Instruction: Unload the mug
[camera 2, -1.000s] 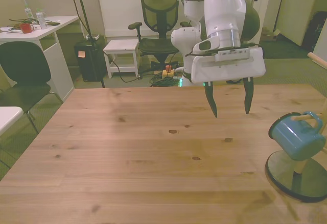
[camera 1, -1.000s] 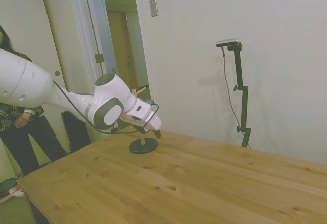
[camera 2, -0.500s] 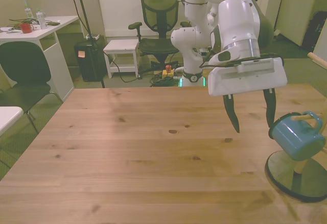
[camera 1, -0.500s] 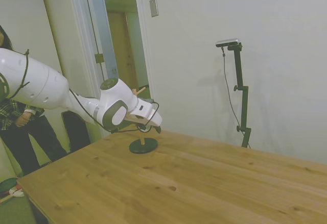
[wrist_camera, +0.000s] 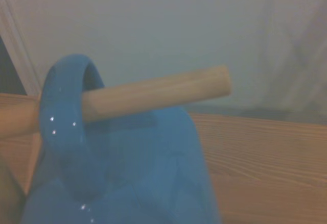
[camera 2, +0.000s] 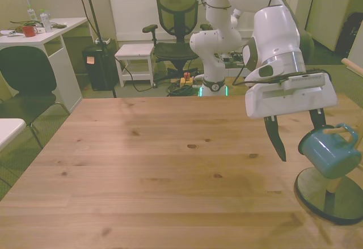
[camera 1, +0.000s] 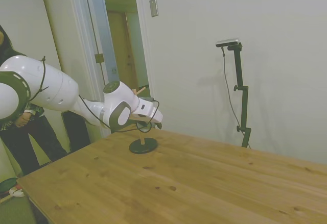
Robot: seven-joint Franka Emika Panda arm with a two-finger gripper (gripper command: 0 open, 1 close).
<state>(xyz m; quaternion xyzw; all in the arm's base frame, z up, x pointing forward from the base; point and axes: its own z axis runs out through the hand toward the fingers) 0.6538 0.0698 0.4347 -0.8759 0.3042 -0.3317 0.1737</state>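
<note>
The light-blue mug [camera 2: 329, 153] hangs tilted by its handle on a wooden peg [camera 2: 334, 130] of the stand at the front view's right. My gripper [camera 2: 298, 142] is open right beside it, with one dark finger [camera 2: 277, 138] on the side toward the table's middle and the other partly hidden behind the mug. In the wrist view the mug [wrist_camera: 133, 173] fills the frame from close by, its handle [wrist_camera: 59, 106] looped over the peg [wrist_camera: 153, 94]. In the side view the gripper [camera 1: 153, 124] hangs above the stand's base and hides the mug.
The stand's dark round base [camera 2: 329, 195] sits near the table's corner, and a higher peg [camera 2: 351, 64] sticks out above the mug. A person [camera 1: 15, 122] stands beyond the table's end in the side view. Behind the table are an office chair [camera 2: 177, 16] and a desk [camera 2: 39, 33].
The open gripper has moved toward the front view's right and slightly lower, from near the table's middle to right beside the hanging mug. The mug has not moved.
</note>
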